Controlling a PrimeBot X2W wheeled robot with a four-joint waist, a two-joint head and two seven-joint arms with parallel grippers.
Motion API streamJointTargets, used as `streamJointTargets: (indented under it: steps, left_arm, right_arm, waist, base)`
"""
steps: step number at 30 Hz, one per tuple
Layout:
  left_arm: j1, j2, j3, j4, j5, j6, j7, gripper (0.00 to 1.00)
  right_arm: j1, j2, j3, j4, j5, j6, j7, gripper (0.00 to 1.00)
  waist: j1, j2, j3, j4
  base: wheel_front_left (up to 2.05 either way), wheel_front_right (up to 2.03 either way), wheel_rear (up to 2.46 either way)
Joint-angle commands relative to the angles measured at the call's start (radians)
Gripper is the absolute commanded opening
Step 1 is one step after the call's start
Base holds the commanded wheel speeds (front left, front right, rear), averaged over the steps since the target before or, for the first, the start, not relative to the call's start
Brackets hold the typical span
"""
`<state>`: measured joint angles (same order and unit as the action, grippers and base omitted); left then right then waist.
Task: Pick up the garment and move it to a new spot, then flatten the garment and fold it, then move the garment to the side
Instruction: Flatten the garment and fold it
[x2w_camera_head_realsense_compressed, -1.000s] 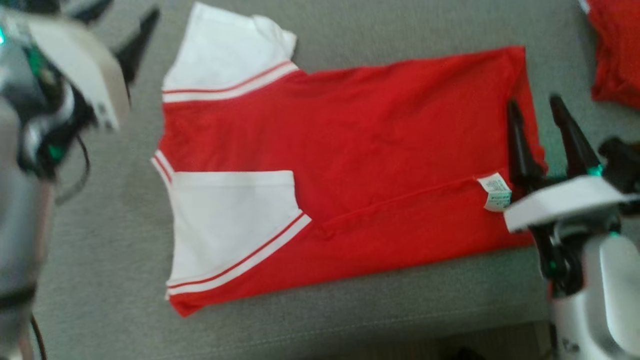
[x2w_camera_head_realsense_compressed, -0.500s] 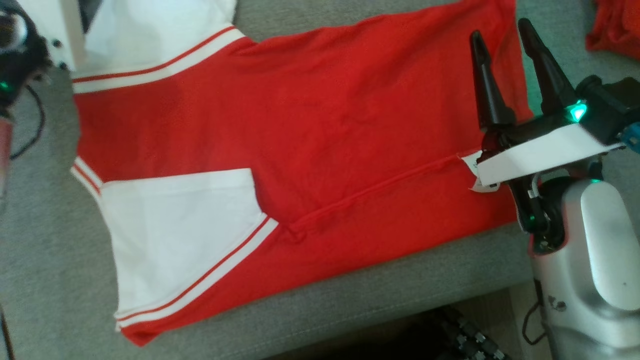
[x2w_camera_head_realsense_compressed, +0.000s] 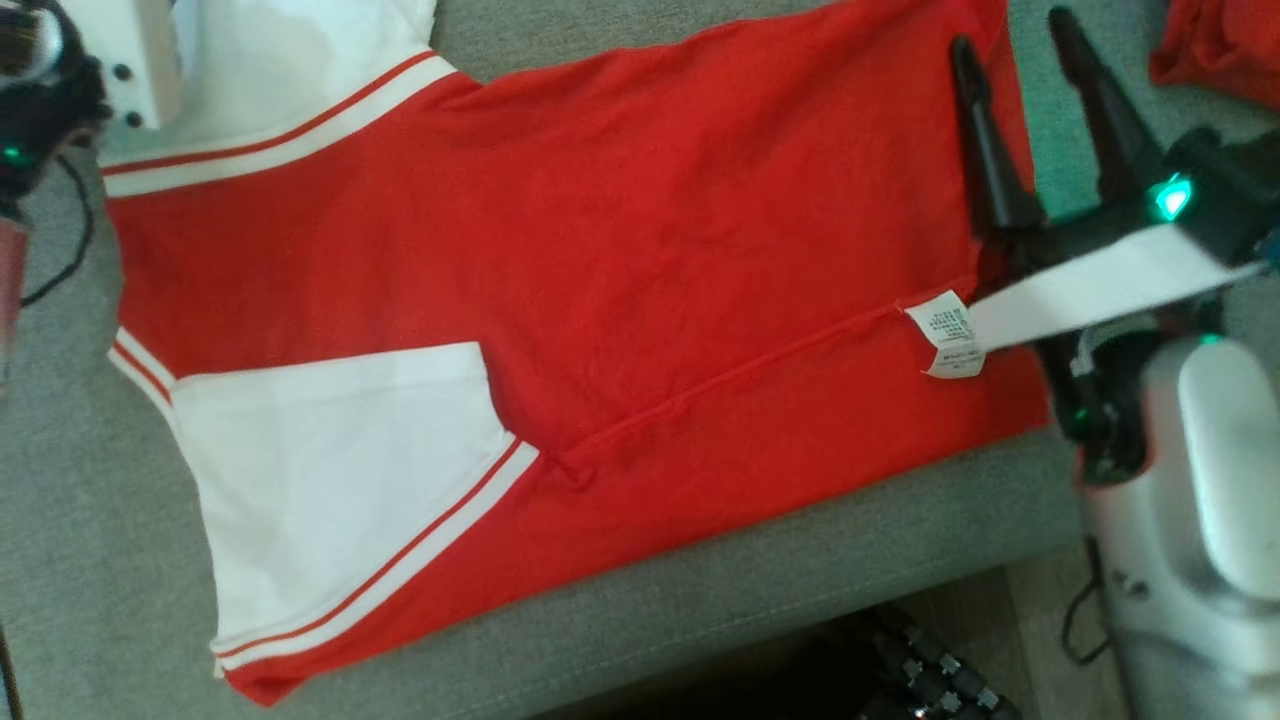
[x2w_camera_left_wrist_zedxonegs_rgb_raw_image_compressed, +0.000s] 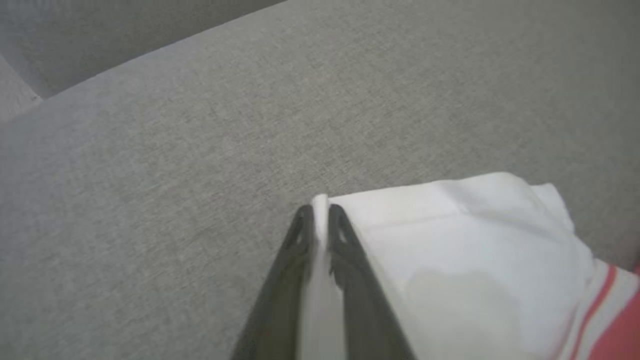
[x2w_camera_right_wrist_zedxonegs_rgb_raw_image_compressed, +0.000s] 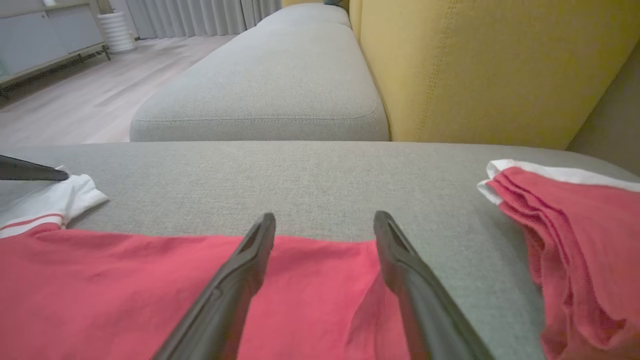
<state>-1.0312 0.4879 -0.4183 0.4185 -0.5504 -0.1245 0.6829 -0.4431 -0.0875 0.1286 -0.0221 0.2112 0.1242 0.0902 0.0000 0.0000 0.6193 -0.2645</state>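
Closing in, the left gripper (x2w_camera_left_wrist_zedxonegs_rgb_raw_image_compressed: 316, 214) has gone from spread wide, clear of the cloth, to a narrow pinch on the edge of the far white sleeve (x2w_camera_left_wrist_zedxonegs_rgb_raw_image_compressed: 450, 240), up at eleven o'clock. Nearest the head camera, at six o'clock, runs the front edge of the grey cushion (x2w_camera_head_realsense_compressed: 700, 620). Across it lies the garment (x2w_camera_head_realsense_compressed: 600, 250), spread flat, near sleeve at eight o'clock. The care label (x2w_camera_head_realsense_compressed: 945, 333) sits at three o'clock, just beside the right gripper (x2w_camera_head_realsense_compressed: 1011, 30), jaws wide and empty, straddling the hem. Farther off, at one o'clock, lies another red piece (x2w_camera_head_realsense_compressed: 1215, 50), apart.
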Motion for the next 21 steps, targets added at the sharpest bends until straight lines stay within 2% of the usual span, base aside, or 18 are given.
streamJointTargets:
  steps: [1, 2, 6, 11, 17, 21]
  left_arm:
    - [-0.028, 0.044, 0.01, -0.033, -0.01, -0.006, -0.006, 0.09]
    - [-0.028, 0.045, 0.001, -0.039, -0.017, -0.006, -0.014, 0.0]
    - [-0.027, 0.043, -0.023, -0.065, -0.04, -0.006, -0.08, 0.0]
    - [-0.009, 0.037, -0.038, -0.1, -0.073, -0.006, -0.164, 0.0]
    - [0.026, 0.045, -0.051, -0.147, -0.102, -0.006, -0.24, 0.0]
    - [0.047, 0.037, -0.06, -0.173, -0.115, -0.006, -0.271, 0.0]
  right_arm:
    - [-0.029, -0.025, 0.01, -0.027, -0.002, 0.007, 0.013, 1.0]
    - [-0.041, -0.035, 0.007, -0.019, -0.008, 0.007, 0.023, 1.0]
    - [-0.11, -0.098, -0.01, 0.029, -0.043, 0.007, 0.074, 1.0]
    - [-0.186, -0.206, 0.011, 0.133, -0.07, 0.007, 0.194, 1.0]
    - [-0.227, -0.317, 0.081, 0.229, -0.027, 0.007, 0.33, 1.0]
    - [-0.251, -0.359, 0.103, 0.278, 0.012, 0.007, 0.385, 1.0]
  waist:
    - [0.0, 0.0, -0.004, 0.004]
    - [0.0, 0.0, -0.008, 0.008]
    - [0.0, 0.0, -0.031, 0.033]
    - [0.0, 0.0, -0.062, 0.083]
    - [0.0, 0.0, -0.086, 0.14]
    - [0.0, 0.0, -0.088, 0.17]
  base:
    - [0.0, 0.0, 0.0]
    - [0.0, 0.0, 0.0]
    - [0.0, 0.0, 0.0]
    - [0.0, 0.0, 0.0]
    - [0.0, 0.0, 0.0]
    - [0.0, 0.0, 0.0]
